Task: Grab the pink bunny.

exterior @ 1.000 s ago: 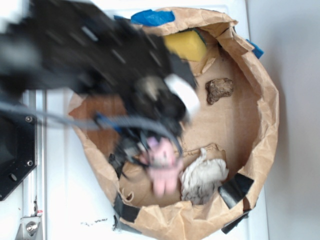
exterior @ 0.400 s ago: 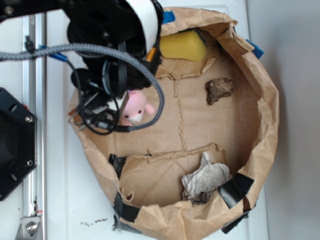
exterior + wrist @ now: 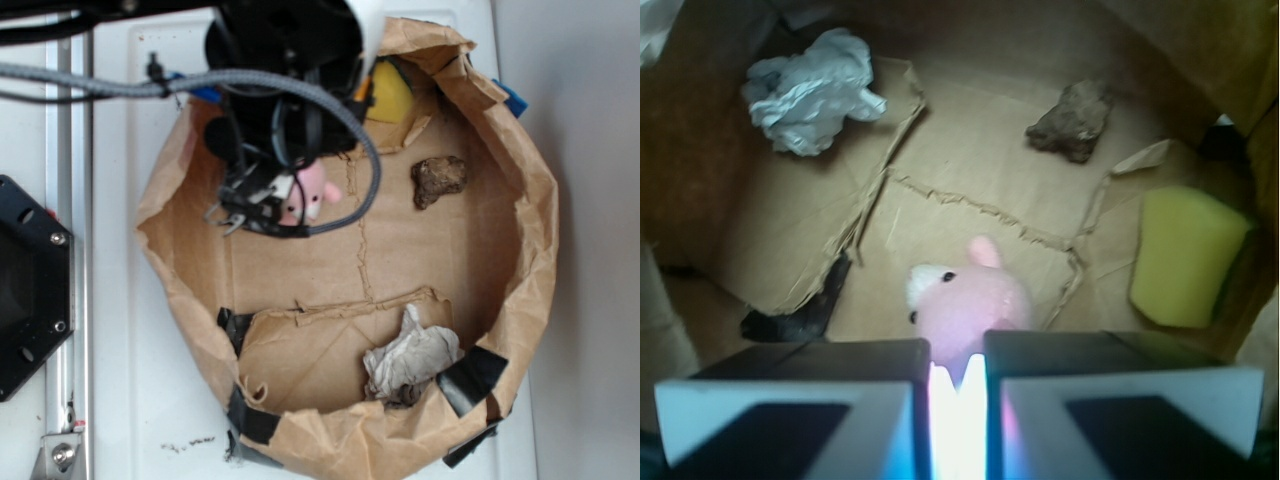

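Pink plush bunny (image 3: 968, 308), soft and light, squashes between the black claw (image 3: 958, 375)'s nearly closed jaws, pinched at its body.

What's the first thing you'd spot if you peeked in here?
A pink bunny pinched in the robot's pincer, which is shut on it near the top left of a big brown paper bowl. Then a yellow sponge against the bowl's wall, a brown lump on the floor, and a crumpled paper wad at the bottom.
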### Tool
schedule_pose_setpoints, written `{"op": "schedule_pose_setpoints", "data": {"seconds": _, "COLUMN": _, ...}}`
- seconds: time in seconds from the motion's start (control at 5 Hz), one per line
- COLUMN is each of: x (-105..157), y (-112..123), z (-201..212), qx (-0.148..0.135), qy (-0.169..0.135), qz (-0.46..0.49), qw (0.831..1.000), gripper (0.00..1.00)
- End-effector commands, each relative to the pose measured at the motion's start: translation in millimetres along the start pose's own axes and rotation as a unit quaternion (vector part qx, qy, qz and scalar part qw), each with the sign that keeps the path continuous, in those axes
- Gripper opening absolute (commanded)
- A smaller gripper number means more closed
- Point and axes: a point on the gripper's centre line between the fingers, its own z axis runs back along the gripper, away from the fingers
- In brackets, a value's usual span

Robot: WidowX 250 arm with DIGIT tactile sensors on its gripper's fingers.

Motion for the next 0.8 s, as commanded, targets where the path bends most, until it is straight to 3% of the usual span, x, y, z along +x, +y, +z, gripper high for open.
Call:
{"op": "schedule_pose_setpoints", "data": {"seconds": 0.0, "x": 19, "y": 27, "z": 14, "qx": -0.013, "qy": -0.065, "qz": 0.095, "qw": 0.993, "gripper": 0.00}}
{"op": "schedule_pose_setpoints", "data": {"seconds": 0.2, "x": 27, "y": 23, "z": 13, "qx": -0.015, "qy": -0.081, "qz": 0.120, "qw": 0.989, "gripper": 0.00}}
{"op": "schedule_pose_setpoints", "data": {"seconds": 0.6, "x": 44, "y": 15, "z": 10, "qx": -0.003, "qy": -0.061, "qz": 0.109, "qw": 0.992, "gripper": 0.00}}
